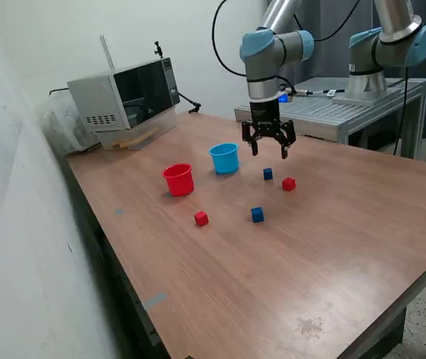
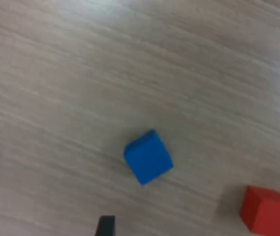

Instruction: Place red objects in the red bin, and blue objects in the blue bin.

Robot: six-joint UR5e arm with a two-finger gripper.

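Note:
My gripper (image 1: 269,152) hangs open above the table with nothing between its fingers, just over a blue cube (image 1: 268,173). A red cube (image 1: 289,184) lies close beside that cube, toward the exterior view's right. Nearer the front lie another blue cube (image 1: 257,215) and another red cube (image 1: 201,218). The red bin (image 1: 178,179) and the blue bin (image 1: 224,158) stand upright side by side, toward the exterior view's left of the gripper. The wrist view shows a blue cube (image 2: 148,157) on the wood, a red cube (image 2: 267,209) near it and two dark fingertips (image 2: 106,225) at the picture's edge.
A microwave (image 1: 126,93) stands at the table's back corner on the exterior view's left, beside the wall. A second arm's base (image 1: 381,60) sits on a grey metal bench (image 1: 332,112) behind the table. The table's edge (image 1: 392,310) runs along the exterior view's right.

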